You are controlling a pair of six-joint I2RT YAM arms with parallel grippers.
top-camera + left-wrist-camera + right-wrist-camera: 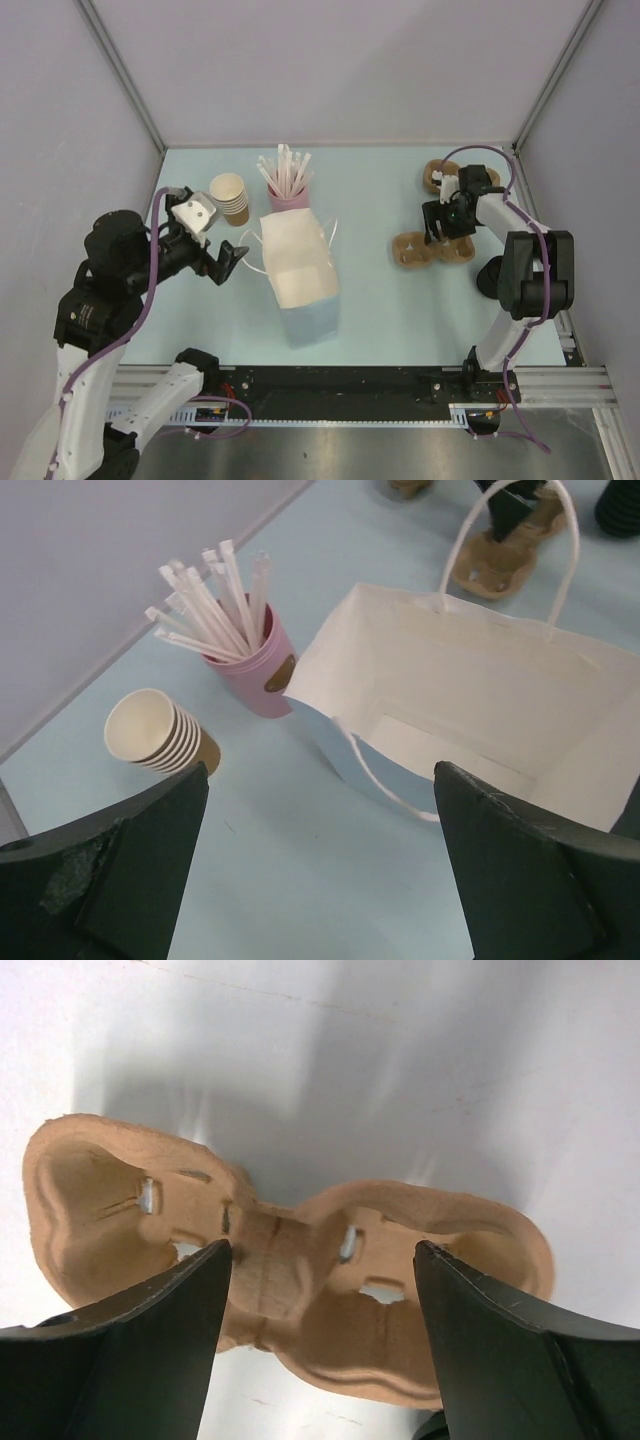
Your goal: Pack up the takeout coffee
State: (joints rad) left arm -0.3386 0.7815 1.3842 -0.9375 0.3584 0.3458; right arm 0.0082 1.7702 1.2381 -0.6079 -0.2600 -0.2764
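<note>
The takeout coffee with its black lid does not show in any view. The paper bag point(300, 265), pale blue outside and white inside, stands open in the middle of the table; the left wrist view looks into its empty mouth point(480, 680). My left gripper point(232, 262) is open and empty just left of the bag, above bare table point(320, 780). My right gripper point(441, 232) is open and empty, hovering over a brown pulp cup carrier point(415, 250), with its jaws astride the carrier's middle point(322, 1250). The carrier's pockets point(300, 1280) are empty.
A stack of tan lidless cups point(231, 197) lies behind my left gripper, also in the left wrist view point(160, 730). A pink cup with white straws point(285, 190) stands behind the bag. A second pulp carrier point(440, 175) lies at the back right.
</note>
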